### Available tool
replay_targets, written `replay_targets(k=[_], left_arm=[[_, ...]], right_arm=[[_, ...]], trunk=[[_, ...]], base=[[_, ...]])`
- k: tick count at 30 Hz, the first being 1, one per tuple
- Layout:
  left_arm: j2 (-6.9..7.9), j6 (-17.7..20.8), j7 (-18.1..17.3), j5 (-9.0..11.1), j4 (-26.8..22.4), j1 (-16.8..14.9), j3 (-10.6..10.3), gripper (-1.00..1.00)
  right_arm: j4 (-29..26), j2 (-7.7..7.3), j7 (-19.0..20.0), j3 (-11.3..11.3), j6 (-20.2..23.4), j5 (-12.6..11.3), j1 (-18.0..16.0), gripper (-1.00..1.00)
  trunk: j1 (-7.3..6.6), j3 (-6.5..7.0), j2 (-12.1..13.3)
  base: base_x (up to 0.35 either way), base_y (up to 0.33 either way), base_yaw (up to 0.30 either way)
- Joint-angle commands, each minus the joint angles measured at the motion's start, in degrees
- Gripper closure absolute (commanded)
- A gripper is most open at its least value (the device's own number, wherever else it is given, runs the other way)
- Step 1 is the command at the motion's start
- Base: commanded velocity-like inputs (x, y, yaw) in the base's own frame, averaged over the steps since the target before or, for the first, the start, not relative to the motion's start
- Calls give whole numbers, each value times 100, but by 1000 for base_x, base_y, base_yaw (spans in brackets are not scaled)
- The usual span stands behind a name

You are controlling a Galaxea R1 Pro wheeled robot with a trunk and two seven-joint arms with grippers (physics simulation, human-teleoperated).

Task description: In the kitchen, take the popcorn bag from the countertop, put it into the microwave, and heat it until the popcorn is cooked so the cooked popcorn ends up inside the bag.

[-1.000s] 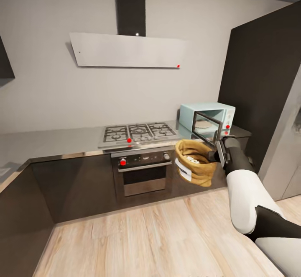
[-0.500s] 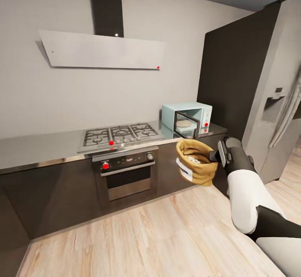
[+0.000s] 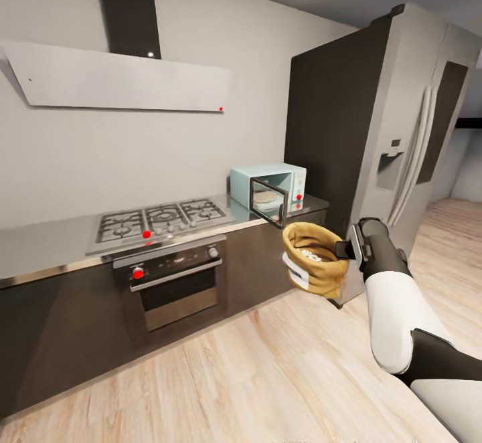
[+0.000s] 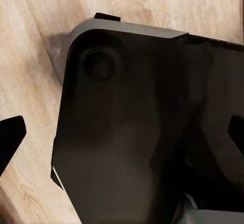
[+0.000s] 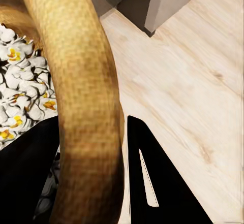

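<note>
1. One arm reaches into the head view from the lower right: the right gripper (image 3: 345,250) is clamped on the rolled rim of the popcorn bag (image 3: 314,261), which hangs in the air above the wooden floor (image 3: 254,376), in front of the dark cabinets (image 3: 80,322).
2. In the right wrist view the two dark fingers (image 5: 152,183) sit on either side of the bag's thick mustard rim (image 5: 86,97), one inside and one outside, pinching it.
3. The popcorn (image 5: 20,92) lies heaped inside the bag as white puffs with yellow centres; in the head view it shows as a small pale patch in the bag's mouth, and a white label (image 3: 294,274) is on the bag's side.
4. The left wrist view looks down on a dark, glossy part of the robot's body (image 4: 142,132) over the floor; two dark finger tips (image 4: 10,137) show at opposite edges, well apart, so the left gripper (image 4: 122,135) stands wide with nothing between.
5. Farther off, the countertop (image 3: 40,245) carries the gas hob (image 3: 157,219), with the built-in oven (image 3: 174,279) below it.
6. The microwave (image 3: 268,192) stands on the countertop's far end, just beside the hob, its door swung open and a round plate visible inside.
7. Beyond it rises a steel-fronted fridge (image 3: 415,128) with a dark side; the range hood (image 3: 120,78) hangs on the wall above the hob.
</note>
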Motion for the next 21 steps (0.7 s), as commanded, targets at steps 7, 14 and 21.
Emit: replay_targets(k=[7,14,21], left_arm=[[-10,-15,12,36,-16,0,2,-100],[-9,-15,12,36,-13,0,2,-100],[-10,-15,12,36,-13,0,2,-100]], right_arm=[[-2,-85,-5,-9,15,-17,-6,100],[14,-96,-16,-9,15,-41,-6,100],[235,-226,-29,-9,15,-44,-6,100]], trunk=[[0,-6,-4],[0,-6,-4],[0,-6,-4]], base=[[0,0,-282],[0,0,-282],[0,0,-282]])
